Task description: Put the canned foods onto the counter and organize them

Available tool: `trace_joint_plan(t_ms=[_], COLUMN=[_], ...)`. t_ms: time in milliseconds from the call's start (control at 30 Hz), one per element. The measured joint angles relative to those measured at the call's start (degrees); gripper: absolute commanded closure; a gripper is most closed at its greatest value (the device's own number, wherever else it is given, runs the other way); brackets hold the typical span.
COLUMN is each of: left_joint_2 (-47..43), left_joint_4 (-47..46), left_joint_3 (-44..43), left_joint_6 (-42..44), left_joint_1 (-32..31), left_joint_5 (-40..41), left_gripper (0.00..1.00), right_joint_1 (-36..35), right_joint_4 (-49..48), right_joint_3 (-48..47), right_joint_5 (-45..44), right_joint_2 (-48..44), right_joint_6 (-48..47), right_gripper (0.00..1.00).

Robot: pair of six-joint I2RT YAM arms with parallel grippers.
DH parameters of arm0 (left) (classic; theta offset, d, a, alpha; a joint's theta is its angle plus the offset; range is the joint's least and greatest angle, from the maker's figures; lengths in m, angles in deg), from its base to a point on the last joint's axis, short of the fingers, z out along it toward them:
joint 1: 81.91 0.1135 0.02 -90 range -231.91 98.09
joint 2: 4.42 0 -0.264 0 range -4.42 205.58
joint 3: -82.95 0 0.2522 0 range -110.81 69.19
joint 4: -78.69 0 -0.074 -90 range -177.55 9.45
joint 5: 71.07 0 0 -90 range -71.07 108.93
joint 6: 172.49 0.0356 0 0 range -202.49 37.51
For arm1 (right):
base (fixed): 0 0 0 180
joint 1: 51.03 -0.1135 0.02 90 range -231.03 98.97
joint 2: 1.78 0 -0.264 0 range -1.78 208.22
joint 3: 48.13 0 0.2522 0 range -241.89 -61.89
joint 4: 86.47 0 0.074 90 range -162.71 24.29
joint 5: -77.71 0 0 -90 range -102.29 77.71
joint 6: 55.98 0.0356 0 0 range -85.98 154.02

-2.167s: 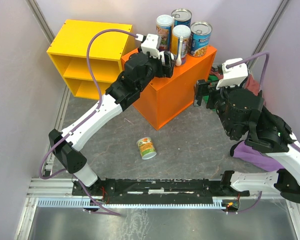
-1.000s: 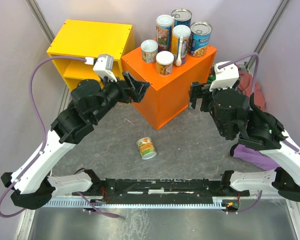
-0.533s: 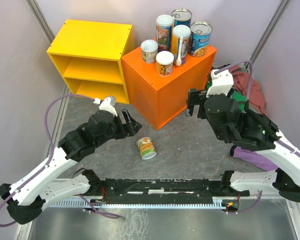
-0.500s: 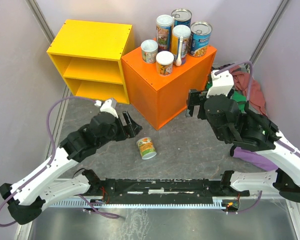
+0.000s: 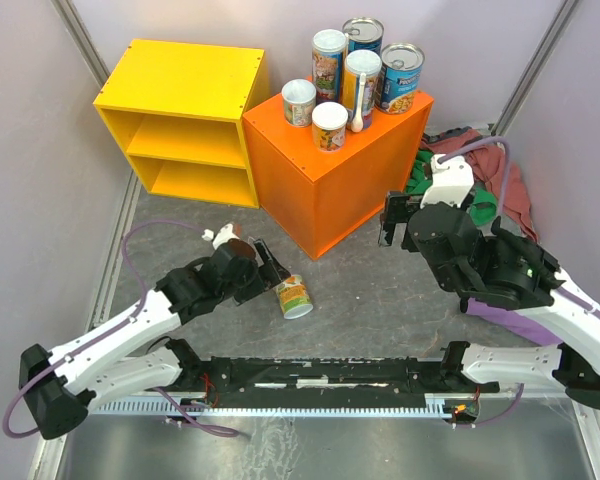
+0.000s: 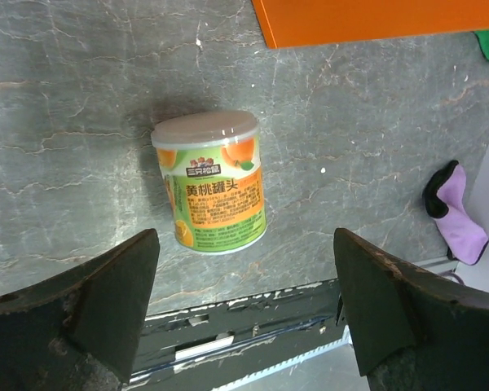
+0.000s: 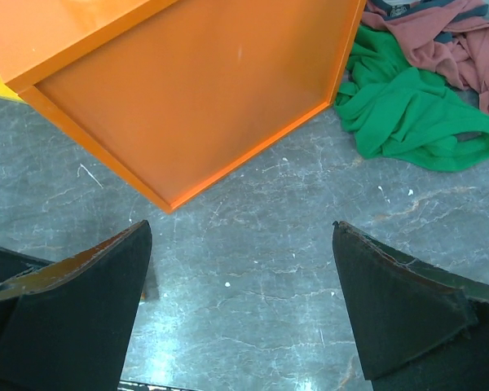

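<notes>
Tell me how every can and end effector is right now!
Six cans on the counter: standing upright.
Last can: lying on its side on the floor.
Left end effector: open, pointed at the last can, not touching it.
Right end effector: open, empty.

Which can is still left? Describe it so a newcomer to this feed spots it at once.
Find the orange counter in the middle of the top view, then look at the grey floor in front of it. One can lies there, just ahead of the left gripper. Unlike the six cans upright on the counter, it is alone, on its side, with an orange-and-green label.
</notes>
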Motion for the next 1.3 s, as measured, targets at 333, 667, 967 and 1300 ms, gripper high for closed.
trace_joint_plan(t_ms=[333,667,967,1300], left_joint_2=[8.57,13.94,18.56,25.42], left_joint_4=[-4.48,-7.69,-8.48,-8.57], left_joint_3=[1.01,1.16,1.16,0.13], left_joint_6=[-5.03,-5.73,-6.86,-7.06], left_joint_1=[-0.42,-0.92,-1.92,-1.97], left_joint_5=[-0.44,-0.81,-1.49,-1.38], left_gripper=[0.04,0.02,0.00,0.01], right_joint_1=[0.00,0.13,2.08,4.46], right_joint_4=[0.04,1.51,2.23,2.12], right_joint_3=[1.75,0.79,0.28,0.31], right_joint_5=[0.85,1.42,4.24,7.67], right_joint_2=[-0.04,2.05,3.26,3.23], right_joint_6=[0.59,0.48,0.39,0.13], right_gripper=[0.01,0.01,0.01,0.01])
